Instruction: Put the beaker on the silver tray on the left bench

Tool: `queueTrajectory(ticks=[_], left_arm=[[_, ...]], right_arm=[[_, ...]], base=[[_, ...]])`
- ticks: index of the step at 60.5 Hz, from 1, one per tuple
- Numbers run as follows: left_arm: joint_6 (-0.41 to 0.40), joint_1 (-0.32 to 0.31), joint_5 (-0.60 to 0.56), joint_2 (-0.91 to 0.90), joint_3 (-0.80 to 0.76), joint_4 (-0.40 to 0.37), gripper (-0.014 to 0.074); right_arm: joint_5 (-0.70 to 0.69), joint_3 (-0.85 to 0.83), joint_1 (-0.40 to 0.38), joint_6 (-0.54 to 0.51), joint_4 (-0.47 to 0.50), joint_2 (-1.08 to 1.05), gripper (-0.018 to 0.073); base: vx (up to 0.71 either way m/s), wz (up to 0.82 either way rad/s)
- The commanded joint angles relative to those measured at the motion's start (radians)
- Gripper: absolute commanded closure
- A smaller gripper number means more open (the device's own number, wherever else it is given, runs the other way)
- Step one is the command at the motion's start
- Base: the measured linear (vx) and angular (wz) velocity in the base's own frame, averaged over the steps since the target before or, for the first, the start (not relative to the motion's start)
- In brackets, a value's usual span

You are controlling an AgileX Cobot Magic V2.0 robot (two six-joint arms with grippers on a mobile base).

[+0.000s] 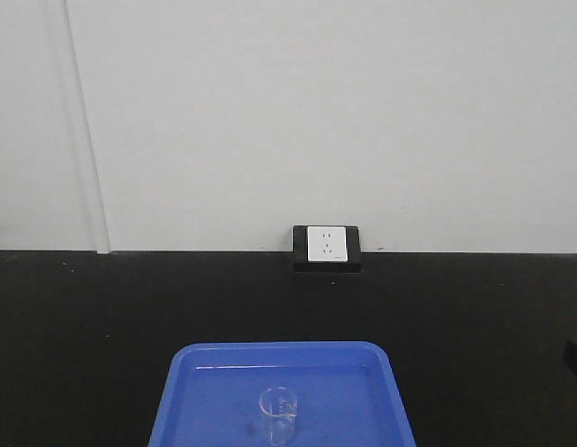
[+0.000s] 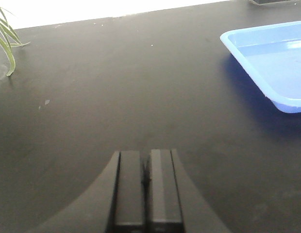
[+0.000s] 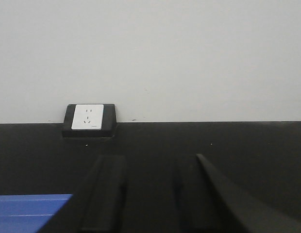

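Glass first: where is the beaker (image 1: 278, 410) found?

Upright inside the blue tray (image 1: 270, 346), on the black worktop (image 1: 84, 326) with the wall socket (image 1: 327, 245) (no silver tray is seen).

And the grippers?

The right gripper (image 3: 153, 160) is held spread; the left gripper (image 2: 146, 187) is pressed together, empty.

How should it be picked?

The wall should be straddled squarely below the rim and closed on gently, lest it be tipped.

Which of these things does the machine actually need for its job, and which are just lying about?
For the job: the beaker, standing in the blue tray; the open right pincer; the shut left pincer. The silver tray is out of view.

Just lying about: the blue tray itself, the wall socket, the plant leaves.
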Motion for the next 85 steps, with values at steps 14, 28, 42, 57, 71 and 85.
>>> queueTrajectory(ticks=[14,28,42,57,71,85], left_arm=[[-0.002,-0.006,-0.075,-0.007,0.020,-0.003,0.0595],[-0.002,-0.006,-0.075,-0.007,0.020,-0.003,0.0595],[-0.002,-0.006,-0.075,-0.007,0.020,-0.003,0.0595],[-0.002,-0.006,-0.075,-0.007,0.020,-0.003,0.0595],[-0.002,-0.006,-0.075,-0.007,0.020,-0.003,0.0595],[-0.002,-0.006,-0.075,-0.007,0.020,-0.003,0.0595]], right_arm=[[-0.130,-0.038,-0.007,0.037,0.004,-0.010,-0.0167],[-0.161,-0.038,0.011,0.080,-0.074,0.053,-0.0130],[-0.208,-0.038,0.225,0.082,-0.233,0.244,-0.0050],[-0.374,-0.038,0.449,0.081,-0.263,0.543,-0.0035],[-0.633,-0.043,0.482,0.082,-0.240,0.785,-0.0035],[-0.772,-0.124,0.482,0.082,-0.232,0.967,-0.0035]], base=[[0.00,0.00],[0.00,0.00],[0.00,0.00],[0.00,0.00],[0.00,0.00],[0.00,0.00]])
